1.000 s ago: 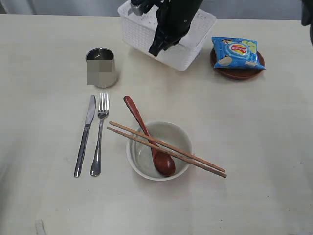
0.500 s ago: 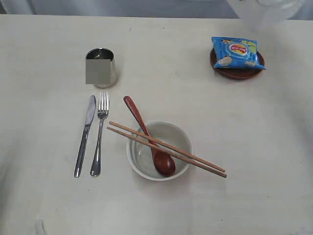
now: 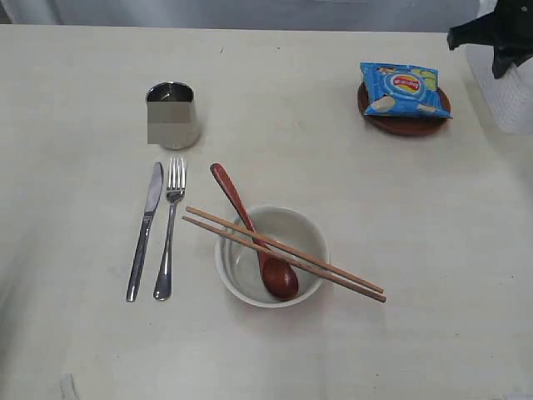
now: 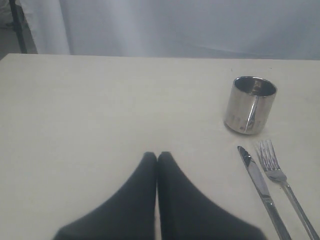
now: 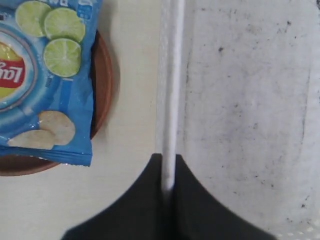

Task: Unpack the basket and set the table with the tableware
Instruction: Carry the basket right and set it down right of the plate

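The basket (image 3: 512, 100) is seen as a white plastic bin at the far right edge of the table (image 3: 433, 250), near the small brown plate (image 3: 405, 127). It is cut off by the frame there, so whether it rests on the tabletop cannot be told. In the right wrist view its thin white upper edge is pinched between the closed jaws of the right gripper (image 5: 168, 167), and its pale inner floor is marked with dark specks. The left gripper (image 4: 157, 157) is held over bare tabletop, its jaws pressed together with nothing between them.

One steel cup (image 3: 172, 115), one knife (image 3: 144, 233), one fork (image 3: 168, 233), one wooden spoon (image 3: 233, 200), two chopsticks (image 3: 283, 249), one cream bowl (image 3: 225, 275), one plate and one blue chip bag (image 3: 401, 87) are counted. The knife and fork are laid side by side near the cup. The spoon's head is set inside the bowl, and the chopsticks are laid across its rim. The bag is laid on the plate.

Wide bare stretches are left along the left side, between the bowl and the plate, and across the near edge.
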`<action>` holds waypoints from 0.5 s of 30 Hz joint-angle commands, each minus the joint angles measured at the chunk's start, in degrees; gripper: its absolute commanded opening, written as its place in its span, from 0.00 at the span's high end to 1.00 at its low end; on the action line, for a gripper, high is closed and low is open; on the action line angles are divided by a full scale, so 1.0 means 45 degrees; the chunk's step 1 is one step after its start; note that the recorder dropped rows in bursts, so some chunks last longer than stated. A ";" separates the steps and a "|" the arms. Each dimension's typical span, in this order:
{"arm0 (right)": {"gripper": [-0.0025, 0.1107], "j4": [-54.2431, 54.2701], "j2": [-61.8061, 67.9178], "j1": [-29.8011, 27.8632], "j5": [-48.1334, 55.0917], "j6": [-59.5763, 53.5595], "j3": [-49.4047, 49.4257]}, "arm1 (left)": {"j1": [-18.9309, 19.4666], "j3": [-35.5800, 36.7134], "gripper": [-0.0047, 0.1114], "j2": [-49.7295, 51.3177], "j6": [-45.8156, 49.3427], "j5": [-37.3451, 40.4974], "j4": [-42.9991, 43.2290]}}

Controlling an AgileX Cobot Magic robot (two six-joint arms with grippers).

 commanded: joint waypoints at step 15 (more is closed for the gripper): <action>0.98 0.0851 0.1706 0.0184 -0.0236 -0.0021 0.0081 | 0.0037 0.0049 0.96 -0.0053 0.0042 -0.0109 -0.0009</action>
